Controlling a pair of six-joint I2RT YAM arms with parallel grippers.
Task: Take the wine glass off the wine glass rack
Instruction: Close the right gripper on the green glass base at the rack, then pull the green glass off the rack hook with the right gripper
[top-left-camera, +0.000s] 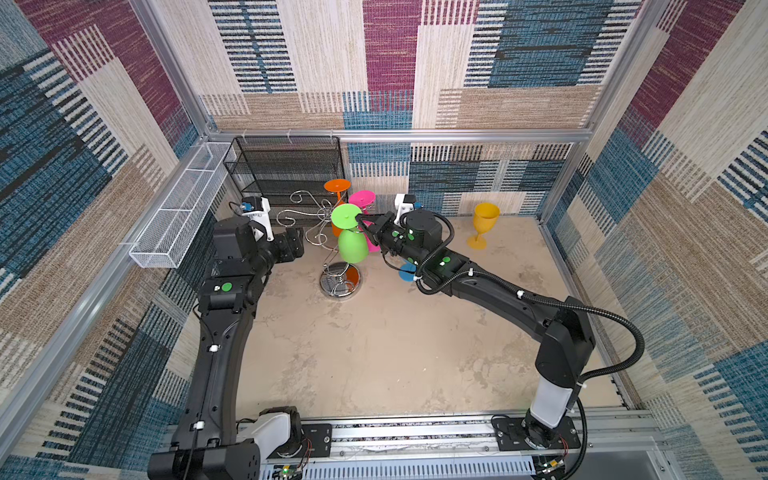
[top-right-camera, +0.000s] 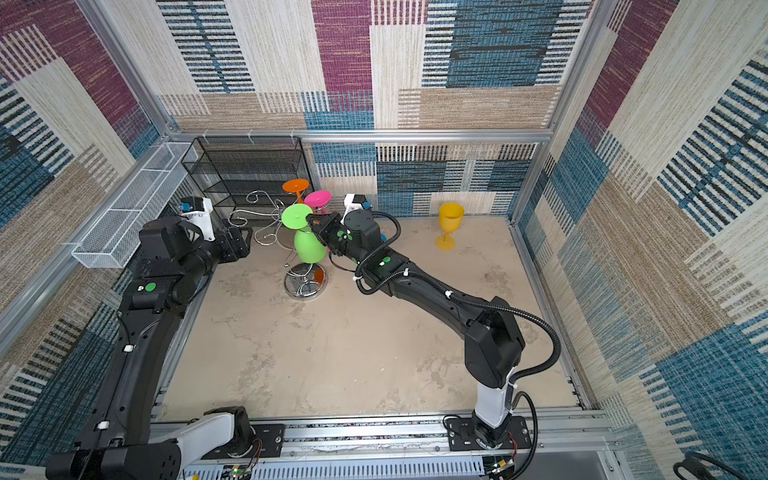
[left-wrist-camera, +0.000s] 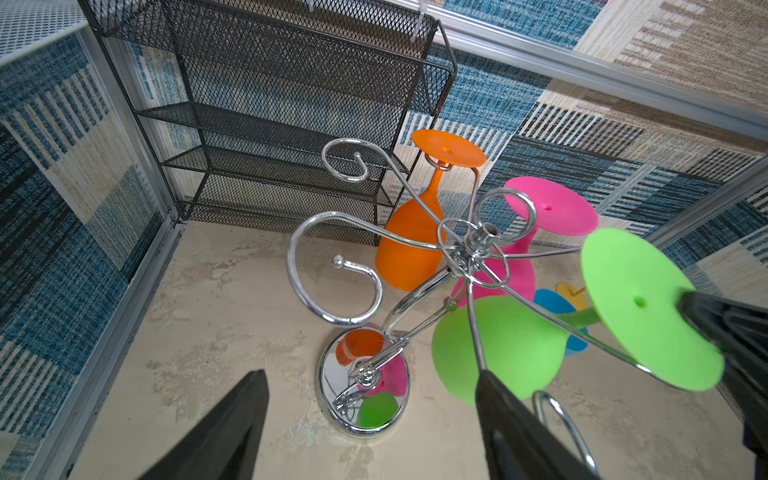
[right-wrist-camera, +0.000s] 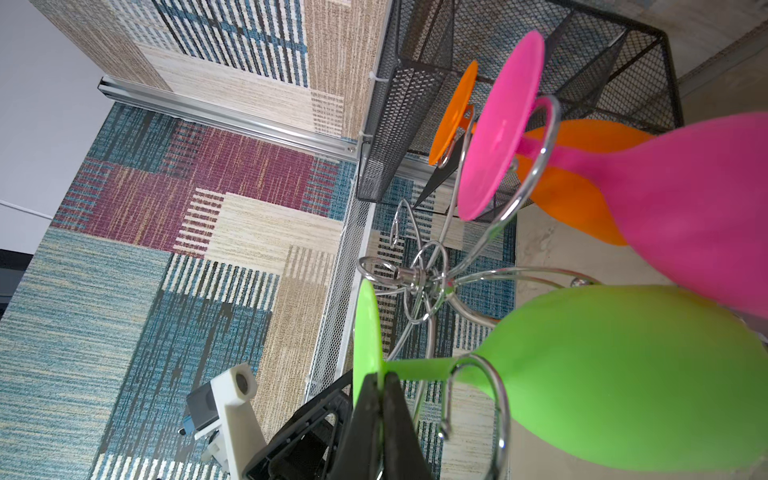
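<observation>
Inspection finding: no lettering, brand, number or label is legible on any surface in view.

The only markings noted are blank ones. A plain round green sticker (top-left-camera: 226, 286) sits on the black housing of the left arm, well behind the left gripper (top-left-camera: 300, 244). It carries no characters. A small white tag (top-left-camera: 217, 288) beside it is too small to read. More plain round green stickers (top-left-camera: 445, 260), equally blank, sit on the black wrist and forearm housings just behind the right gripper (top-left-camera: 360, 219).
</observation>
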